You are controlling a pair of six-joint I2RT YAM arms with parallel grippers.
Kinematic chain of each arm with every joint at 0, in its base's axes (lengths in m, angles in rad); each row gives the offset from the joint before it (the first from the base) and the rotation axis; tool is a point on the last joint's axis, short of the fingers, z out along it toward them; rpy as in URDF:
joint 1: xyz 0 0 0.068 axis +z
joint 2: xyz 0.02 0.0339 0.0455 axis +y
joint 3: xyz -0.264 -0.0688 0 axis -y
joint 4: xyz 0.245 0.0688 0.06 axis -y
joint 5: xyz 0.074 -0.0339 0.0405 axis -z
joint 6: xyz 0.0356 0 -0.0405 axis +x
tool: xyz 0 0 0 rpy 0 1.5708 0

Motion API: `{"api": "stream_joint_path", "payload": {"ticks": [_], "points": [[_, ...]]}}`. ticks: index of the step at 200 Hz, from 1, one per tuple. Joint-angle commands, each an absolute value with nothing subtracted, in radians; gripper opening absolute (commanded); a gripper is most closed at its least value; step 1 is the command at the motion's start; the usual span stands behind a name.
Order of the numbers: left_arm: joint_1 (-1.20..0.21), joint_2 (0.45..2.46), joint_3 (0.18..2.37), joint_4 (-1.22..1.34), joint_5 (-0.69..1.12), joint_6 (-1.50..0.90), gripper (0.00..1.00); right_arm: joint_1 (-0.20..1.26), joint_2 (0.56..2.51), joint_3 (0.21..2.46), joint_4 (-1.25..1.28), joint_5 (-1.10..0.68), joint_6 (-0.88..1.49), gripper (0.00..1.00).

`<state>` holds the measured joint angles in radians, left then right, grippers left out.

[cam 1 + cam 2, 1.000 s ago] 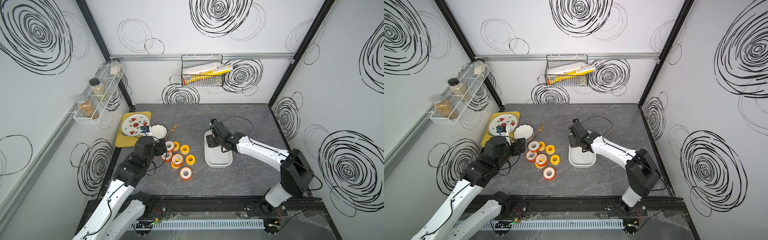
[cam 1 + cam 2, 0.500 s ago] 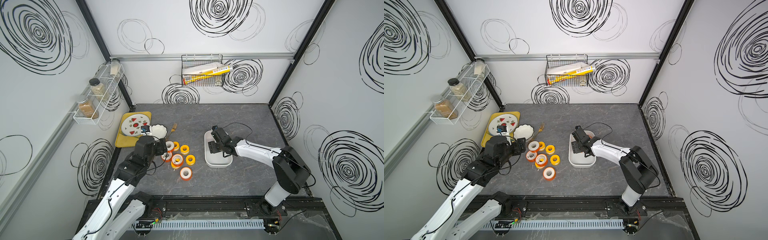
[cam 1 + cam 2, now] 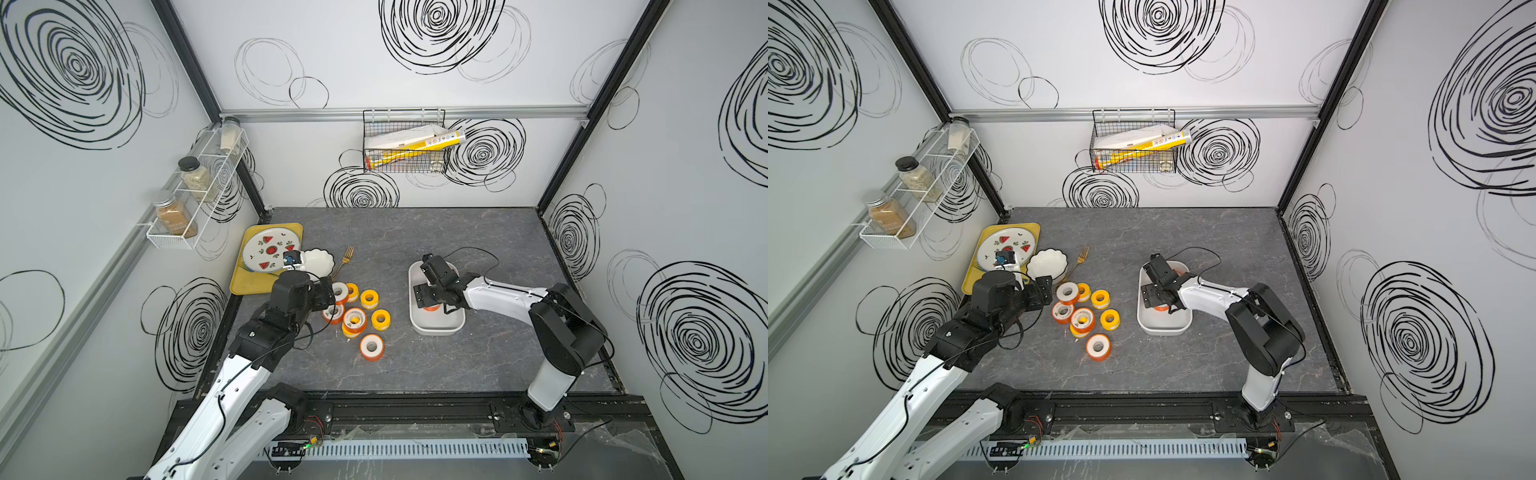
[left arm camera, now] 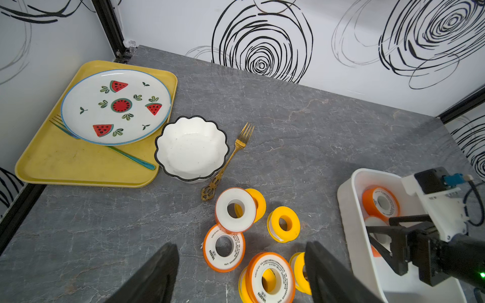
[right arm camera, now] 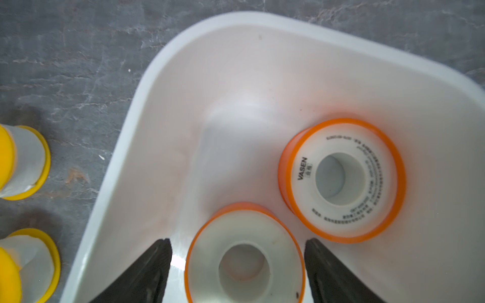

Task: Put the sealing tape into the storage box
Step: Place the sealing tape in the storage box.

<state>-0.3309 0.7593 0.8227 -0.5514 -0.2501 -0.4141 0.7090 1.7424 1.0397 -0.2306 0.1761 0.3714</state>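
Worry number one: right gripper (image 5: 237, 241) is down inside the white plastic rectangular storage box (image 5: 236, 78), jaws open and straddling an orange-flanged spool of white sealing tape (image 5: 244, 230) that looks to be sitting flat on the box floor. There's a sliver of daylight at one side, but the other finger (image 5: 330, 275) is right up against the flange, and I can't tell if it's touching. If the arm lifts out at an angle, that pad could drag the spool along or tip it onto the second orange spool (image 5: 341, 220) just beside it. The box looks light too, so a snag might shove the whole thing across the grey stone-look tabletop (image 3: 457, 365).

Left gripper (image 4: 241, 245) hangs wide open and empty over the loose pile of orange and yellow spools (image 3: 354, 320), left of the box. That pile is the bigger headache imo. They're packed tight, a white-faced spool (image 4: 235, 210) leans on a yellow one, and another sits on top of a yellow one. Fingers coming down around one will probably bump its neighbours, and a round spool knocked on edge rolls. Just past the far side of the pile sit a gold metal fork (image 4: 236, 149) and a white scalloped bowl (image 4: 191, 149), so a sloppy reach could clip those.
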Motion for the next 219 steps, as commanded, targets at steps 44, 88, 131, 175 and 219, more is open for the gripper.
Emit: {"api": "stream_joint_path", "payload": {"ticks": [44, 88, 131, 175, 219], "points": [[-0.321, 0.762, 0.815, -0.514, -0.239, -0.403, 0.83, 0.702, 1.623, 1.029, -0.248, 0.204, 0.355, 0.79], [-0.321, 0.755, 0.815, -0.514, -0.239, -0.401, 0.83, 0.69, 1.537, 0.947, -0.272, 0.246, 0.382, 0.35], [-0.319, 0.753, 0.815, -0.512, -0.236, -0.401, 0.83, 0.671, 1.494, 0.846, -0.265, 0.239, 0.39, 0.13], [-0.316, 0.751, 0.814, -0.512, -0.233, -0.4, 0.83, 0.668, 1.488, 0.792, -0.251, 0.219, 0.396, 0.09], [-0.316, 0.75, 0.813, -0.513, -0.235, -0.401, 0.83, 0.657, 1.539, 0.819, -0.245, 0.149, 0.369, 0.09]]}}
